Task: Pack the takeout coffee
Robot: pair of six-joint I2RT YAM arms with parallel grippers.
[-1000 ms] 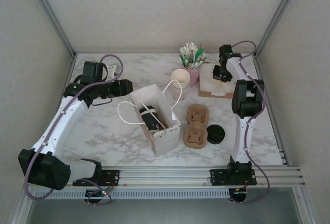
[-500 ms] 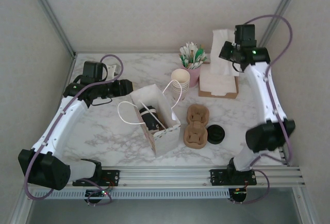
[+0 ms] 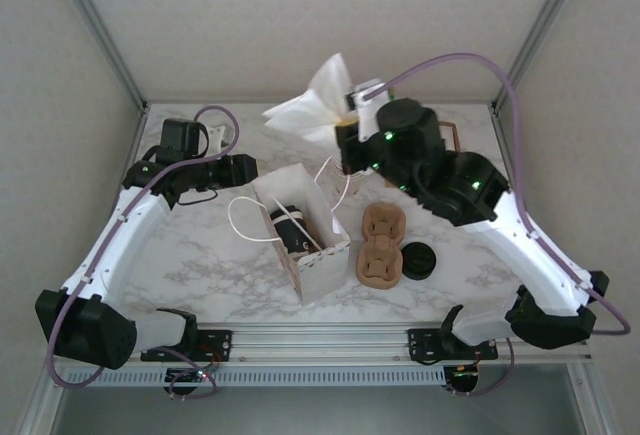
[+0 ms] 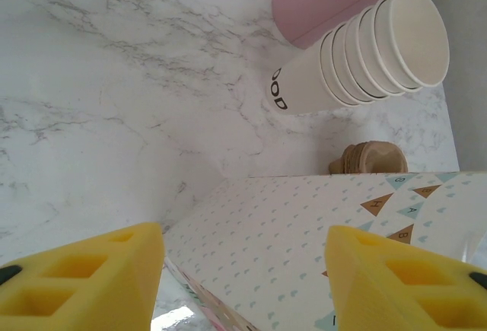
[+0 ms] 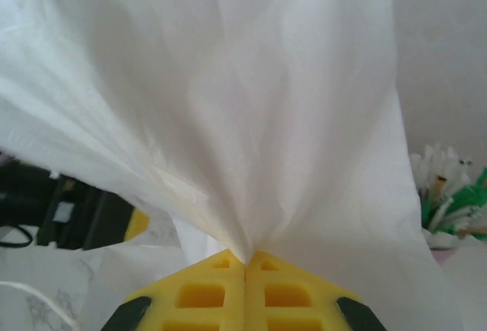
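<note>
The takeout coffee cup (image 4: 407, 38), cream paper with a rolled rim, tops a nested stack standing beside the pink cup (image 4: 327, 0). The white paper bag (image 3: 322, 267) stands open at the table's middle, with a dark, black-lidded thing (image 3: 291, 228) inside. My left gripper (image 4: 243, 270) is open, its yellow fingers either side of the bag's patterned wall (image 4: 319, 232) and apart from it. In the top view it (image 3: 247, 169) sits at the bag's back left corner. My right gripper (image 5: 245, 259) is shut on a white napkin (image 5: 251, 118), held high (image 3: 305, 107) behind the bag.
A brown pulp cup carrier (image 3: 380, 245) lies right of the bag, with a black lid (image 3: 418, 260) beside it. Green-and-white sticks (image 5: 449, 186) stand in the pink cup. The right arm (image 3: 450, 180) stretches over the back right of the table, covering the cup stack in the top view.
The right arm has risen from the napkin stack at the back right and swung left over the cups, carrying a napkin in its shut gripper. The left arm has not moved.
</note>
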